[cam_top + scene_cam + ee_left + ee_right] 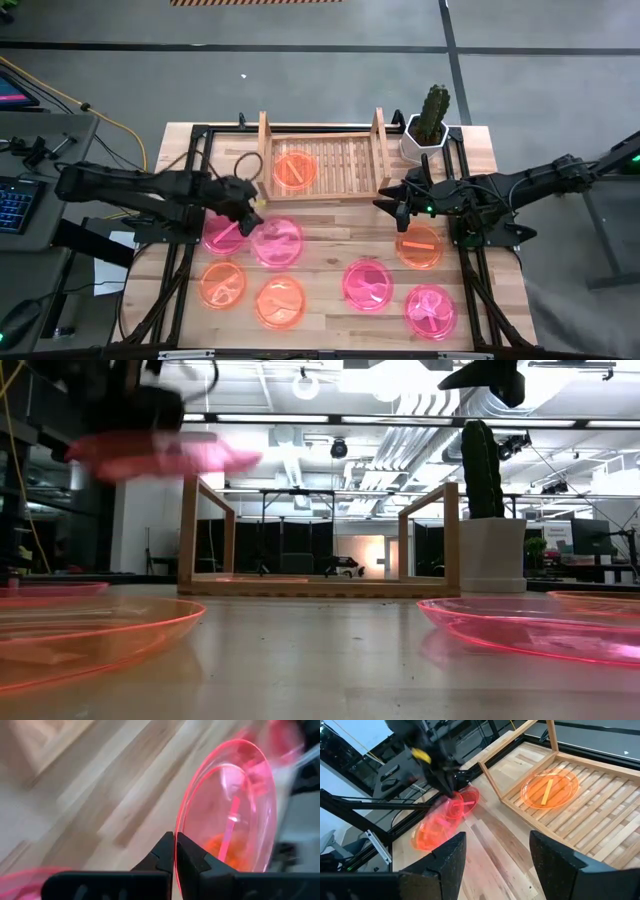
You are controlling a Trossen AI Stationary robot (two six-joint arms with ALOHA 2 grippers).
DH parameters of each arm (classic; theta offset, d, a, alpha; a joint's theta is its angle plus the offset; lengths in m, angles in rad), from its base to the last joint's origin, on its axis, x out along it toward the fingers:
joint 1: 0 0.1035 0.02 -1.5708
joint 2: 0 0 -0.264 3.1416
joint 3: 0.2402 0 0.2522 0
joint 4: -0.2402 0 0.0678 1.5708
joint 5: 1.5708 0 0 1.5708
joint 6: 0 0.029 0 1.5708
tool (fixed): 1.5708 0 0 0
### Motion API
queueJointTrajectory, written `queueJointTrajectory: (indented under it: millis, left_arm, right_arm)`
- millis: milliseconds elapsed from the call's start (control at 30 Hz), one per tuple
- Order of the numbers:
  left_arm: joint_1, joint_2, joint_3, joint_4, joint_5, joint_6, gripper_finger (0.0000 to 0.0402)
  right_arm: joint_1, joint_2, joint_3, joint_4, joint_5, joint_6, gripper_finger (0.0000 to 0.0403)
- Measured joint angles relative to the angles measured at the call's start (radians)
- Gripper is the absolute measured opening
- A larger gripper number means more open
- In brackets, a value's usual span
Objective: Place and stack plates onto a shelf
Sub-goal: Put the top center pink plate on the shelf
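Observation:
My left gripper (252, 200) (175, 840) is shut on a pink plate (278, 242) (160, 455) (235, 805), held in the air in front of the shelf's left half. The light-wood shelf (345, 165) (320, 586) (600, 805) stands at the table's far side with one orange plate (295, 170) (550, 787) lying flat on the left of its slats. My right gripper (395, 200) (495, 855) hovers open by the shelf's near right corner, touching nothing. Another pink plate (222, 232) lies flat on the table below my left gripper. My left gripper pinches the pink plate's rim (176, 870) between its two fingers, at the edge nearest the table's left side. The fingers come from the table's left. The plate is lifted clear of the table and sticks out ahead of the fingers, roughly level in the low view.
More plates lie flat on the near part of the table: orange ones (222, 283) (280, 300) (420, 245) and pink ones (368, 283) (430, 308). A cactus in a white pot (430, 135) (490, 550) stands right of the shelf. The shelf's right half shows bare slats.

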Motion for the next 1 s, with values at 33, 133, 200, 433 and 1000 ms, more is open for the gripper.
queueJointTrajectory:
  millis: [33, 133, 200, 433, 1000]
  left_arm:
    - [0.0, -0.003, 0.032, 0.001, -0.004, -0.013, 0.0]
    - [0.004, 0.024, 0.151, 0.003, -0.005, -0.02, 0.0]
    - [0.017, 0.075, 0.236, 0.0, 0.013, -0.001, 0.0]
    - [0.156, 0.324, 0.533, 0.003, 0.035, 0.193, 0.0]
    - [0.477, 0.837, 0.827, 0.04, -0.044, 0.377, 0.0]
  right_arm:
    - [0.0, 0.0, 0.0, 0.0, 0.0, -0.001, 0.0201]
    - [0.0, 0.0, 0.0, 0.005, 0.01, 0.0, 0.0201]
    - [0.0, 0.0, 0.0, 0.023, 0.022, 0.0, 0.0201]
    - [0.0, 0.0, 0.0, 0.113, 0.043, -0.054, 0.0201]
    - [0.0, 0.0, 0.0, 0.168, 0.043, -0.078, 0.0201]
